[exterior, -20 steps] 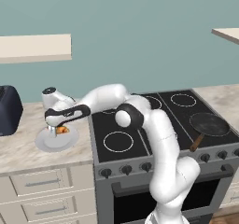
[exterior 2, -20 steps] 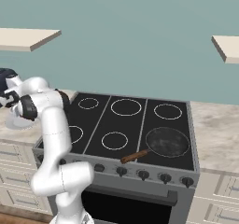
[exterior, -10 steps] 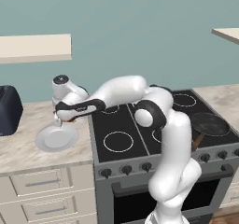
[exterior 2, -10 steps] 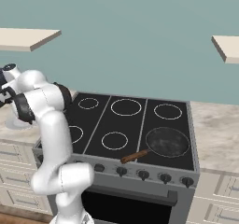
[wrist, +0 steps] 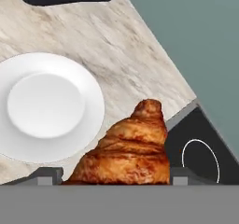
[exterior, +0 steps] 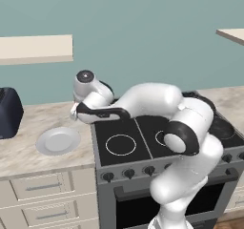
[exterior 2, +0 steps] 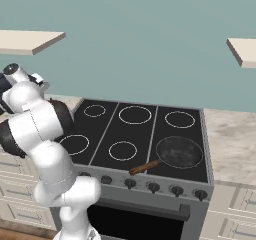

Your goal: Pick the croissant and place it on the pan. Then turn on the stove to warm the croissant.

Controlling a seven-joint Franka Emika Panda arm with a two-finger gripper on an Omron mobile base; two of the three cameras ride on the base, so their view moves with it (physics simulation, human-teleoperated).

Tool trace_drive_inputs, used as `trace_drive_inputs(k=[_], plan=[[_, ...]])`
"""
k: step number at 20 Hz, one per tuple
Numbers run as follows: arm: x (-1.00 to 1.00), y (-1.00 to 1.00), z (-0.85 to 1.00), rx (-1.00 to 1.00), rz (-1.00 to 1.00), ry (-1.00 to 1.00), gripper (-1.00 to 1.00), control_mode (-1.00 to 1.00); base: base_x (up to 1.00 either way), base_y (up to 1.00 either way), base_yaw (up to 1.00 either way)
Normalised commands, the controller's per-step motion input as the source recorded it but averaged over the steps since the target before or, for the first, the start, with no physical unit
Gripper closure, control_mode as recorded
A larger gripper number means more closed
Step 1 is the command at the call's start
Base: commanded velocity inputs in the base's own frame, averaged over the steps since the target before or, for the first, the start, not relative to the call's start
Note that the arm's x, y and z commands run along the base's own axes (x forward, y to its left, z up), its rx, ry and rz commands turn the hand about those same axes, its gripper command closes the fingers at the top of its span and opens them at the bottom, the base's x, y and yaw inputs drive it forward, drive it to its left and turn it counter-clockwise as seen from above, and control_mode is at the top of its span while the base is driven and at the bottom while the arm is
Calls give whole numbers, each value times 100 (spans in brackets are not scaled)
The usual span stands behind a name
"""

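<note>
Marble counter left of the stove (exterior: 143, 142) shows the pick done: the tool (wrist: 112, 178) grips the croissant (wrist: 128, 150) above the counter edge beside the bare plate (exterior: 58, 140), with the pan (exterior 2: 180, 152) on the front-right burner and a knob turn left.

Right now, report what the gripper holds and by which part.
The gripper holds the croissant, lifted off the plate, pinched across its wide lower body.

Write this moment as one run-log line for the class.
phase: carrying | hand: shut on croissant, lifted above counter | plate: bare | pan: bare on stove | next: likely move to pan
</note>
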Motion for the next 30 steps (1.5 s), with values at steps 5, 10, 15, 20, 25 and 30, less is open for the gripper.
trace_drive_inputs(k=[5,10,15,20,25,30], plan=[[-37,-86,41,0,-35,-13,100,-100,0,0,0],[-25,-85,36,6,-40,-7,100,-100,0,0,0],[-14,-88,38,18,-37,0,100,-100,0,0,0],[-12,-86,21,22,-36,0,100,-100,0,0,0],[-18,-85,5,29,-24,1,100,-100,0,0,0],[-20,-85,0,30,-14,1,100,-100,0,0,0]])
